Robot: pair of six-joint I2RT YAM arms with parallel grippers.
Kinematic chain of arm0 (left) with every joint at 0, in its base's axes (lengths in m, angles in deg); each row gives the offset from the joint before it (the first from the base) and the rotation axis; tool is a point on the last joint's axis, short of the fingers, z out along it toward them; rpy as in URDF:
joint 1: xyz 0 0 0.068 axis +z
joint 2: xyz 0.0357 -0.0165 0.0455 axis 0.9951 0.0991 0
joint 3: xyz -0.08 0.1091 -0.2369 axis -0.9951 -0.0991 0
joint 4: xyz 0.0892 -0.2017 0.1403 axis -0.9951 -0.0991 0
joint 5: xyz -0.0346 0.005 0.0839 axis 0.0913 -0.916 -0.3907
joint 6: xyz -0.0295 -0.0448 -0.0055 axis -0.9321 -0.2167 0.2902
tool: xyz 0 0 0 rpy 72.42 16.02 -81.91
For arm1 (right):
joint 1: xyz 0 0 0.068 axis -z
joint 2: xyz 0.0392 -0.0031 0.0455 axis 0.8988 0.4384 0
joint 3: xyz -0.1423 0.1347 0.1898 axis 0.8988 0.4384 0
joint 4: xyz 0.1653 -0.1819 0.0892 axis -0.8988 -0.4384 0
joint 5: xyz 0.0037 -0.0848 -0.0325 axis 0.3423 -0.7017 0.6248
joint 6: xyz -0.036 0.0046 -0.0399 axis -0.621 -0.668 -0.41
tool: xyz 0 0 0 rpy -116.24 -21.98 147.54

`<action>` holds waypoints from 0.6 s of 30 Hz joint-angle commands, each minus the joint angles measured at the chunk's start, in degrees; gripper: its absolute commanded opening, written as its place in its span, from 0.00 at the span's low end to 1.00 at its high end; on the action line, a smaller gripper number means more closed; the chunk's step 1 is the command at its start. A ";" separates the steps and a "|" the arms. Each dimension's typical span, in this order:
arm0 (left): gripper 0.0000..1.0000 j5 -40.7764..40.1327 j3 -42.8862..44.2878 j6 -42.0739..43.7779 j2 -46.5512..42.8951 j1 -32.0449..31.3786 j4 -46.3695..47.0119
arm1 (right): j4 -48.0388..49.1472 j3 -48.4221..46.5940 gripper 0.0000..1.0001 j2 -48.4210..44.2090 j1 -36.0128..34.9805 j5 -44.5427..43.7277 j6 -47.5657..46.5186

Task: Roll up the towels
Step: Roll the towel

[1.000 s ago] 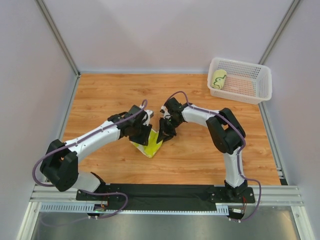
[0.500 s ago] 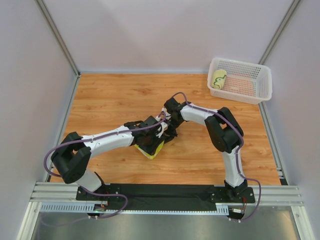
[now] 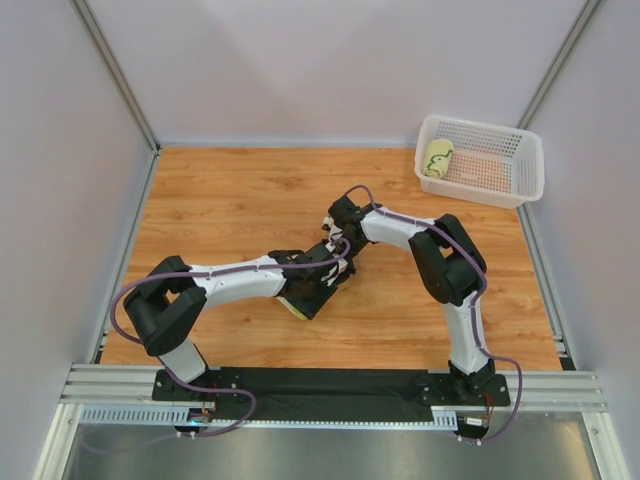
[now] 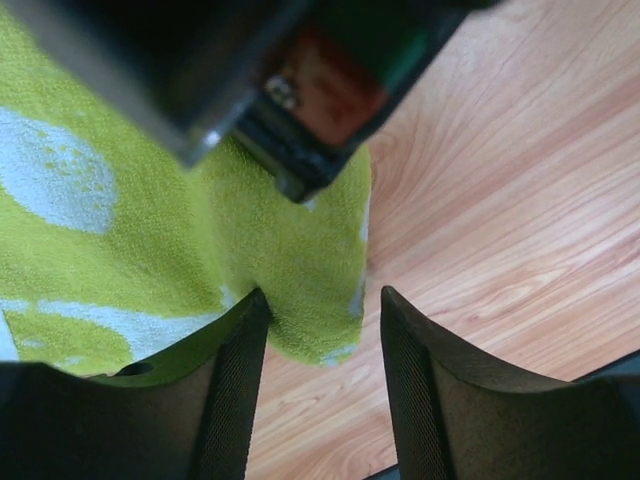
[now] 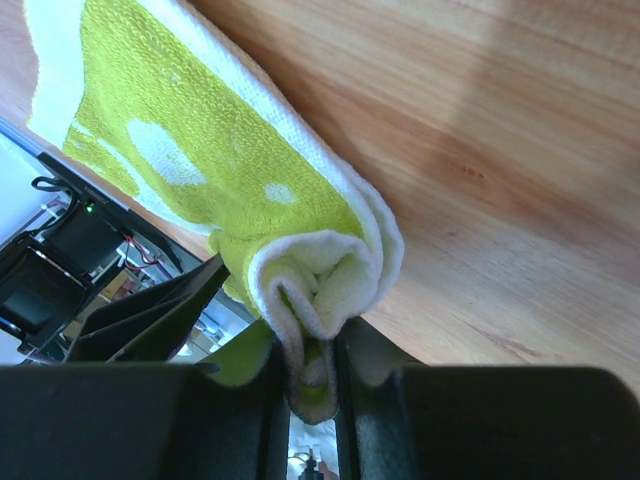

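The right pincer (image 5: 312,385) is clamped on the rolled end of the lime-green towel (image 5: 200,170). The white-edged terry curls into a tight loop at its fingertips, and the rest trails away flat over the wood. Just beside it the left pincer (image 4: 320,390) stands spread, one dark finger on either side of a rounded corner of the same cloth, with bare wood showing in the gap. The towel is fuzzy green with pale white blotches and a white border.

From above, both wrists meet over the middle of the bench (image 3: 220,200) and hide most of the towel — only a yellow-green sliver pokes out on the near side.

Well apart, at the far right corner, sits a white plastic basket (image 3: 485,124) with a rolled towel (image 3: 437,157) lying at its left end — pale yellow-green.

By my count: two towels, one basket, two arms.
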 commanded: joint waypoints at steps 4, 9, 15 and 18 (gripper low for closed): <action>0.40 -2.28 -1.60 -0.64 5.00 -1.08 -1.46 | -1.45 -1.13 0.10 0.52 0.54 1.61 -1.58; 0.18 -0.62 -1.78 -0.46 4.82 -1.08 -1.46 | -1.98 -1.13 0.12 1.31 2.56 2.66 -2.81; 0.01 5.35 -0.47 -0.37 2.54 -0.91 -1.90 | -3.12 -1.48 0.27 1.92 4.85 2.40 -4.39; 0.00 11.05 1.29 -0.64 1.31 -0.30 -2.25 | -3.99 -1.57 0.33 2.36 5.90 1.44 -5.00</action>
